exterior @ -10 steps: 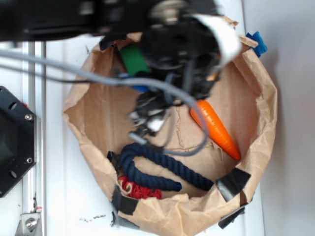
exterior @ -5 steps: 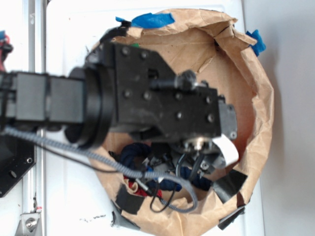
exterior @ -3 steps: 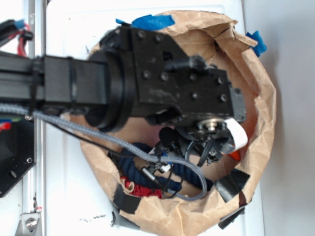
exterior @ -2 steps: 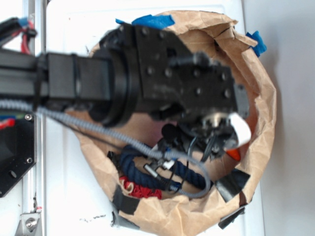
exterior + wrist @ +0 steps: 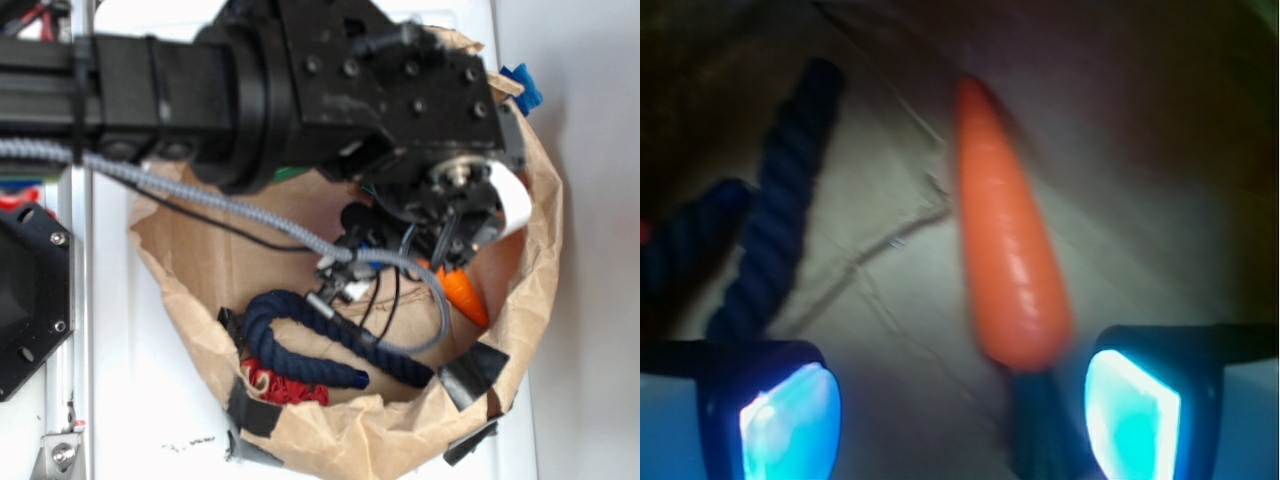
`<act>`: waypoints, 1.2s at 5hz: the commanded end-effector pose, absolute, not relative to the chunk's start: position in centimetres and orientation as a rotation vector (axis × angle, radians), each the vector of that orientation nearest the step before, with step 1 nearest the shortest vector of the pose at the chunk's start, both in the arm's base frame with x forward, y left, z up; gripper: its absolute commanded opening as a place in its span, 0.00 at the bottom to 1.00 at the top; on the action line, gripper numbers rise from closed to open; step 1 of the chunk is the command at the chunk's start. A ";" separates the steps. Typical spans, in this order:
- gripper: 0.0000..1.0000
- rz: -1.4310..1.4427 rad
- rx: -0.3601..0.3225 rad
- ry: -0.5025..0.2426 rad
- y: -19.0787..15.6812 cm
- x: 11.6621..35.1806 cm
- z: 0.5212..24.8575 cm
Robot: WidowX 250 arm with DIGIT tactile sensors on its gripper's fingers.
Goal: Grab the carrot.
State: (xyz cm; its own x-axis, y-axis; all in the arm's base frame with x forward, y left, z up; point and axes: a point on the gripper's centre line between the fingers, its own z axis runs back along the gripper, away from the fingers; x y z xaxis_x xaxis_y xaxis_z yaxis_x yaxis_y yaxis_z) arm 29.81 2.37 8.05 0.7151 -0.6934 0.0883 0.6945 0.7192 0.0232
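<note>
Wrist view is showing the carrot [image 5: 1010, 250] lying on the bag [image 5: 890, 330] floor, beside the rope [image 5: 770, 250]; fingers [image 5: 790, 420] are spreading wide, empty, its green top between them; glossy, stiff, probably slippery, so gripping mid-body seems best.

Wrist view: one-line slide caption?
Open gripper hovers over the orange carrot lying on brown paper, its green top nearest the right finger; a navy rope lies left.
</note>
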 end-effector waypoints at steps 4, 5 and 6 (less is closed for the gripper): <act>1.00 -0.852 -0.032 -0.068 -0.2 32.9 5.5; 1.00 -0.870 -0.039 -0.045 -1.2 33.2 4.5; 0.00 -0.858 -0.033 -0.037 -1.3 33.4 4.3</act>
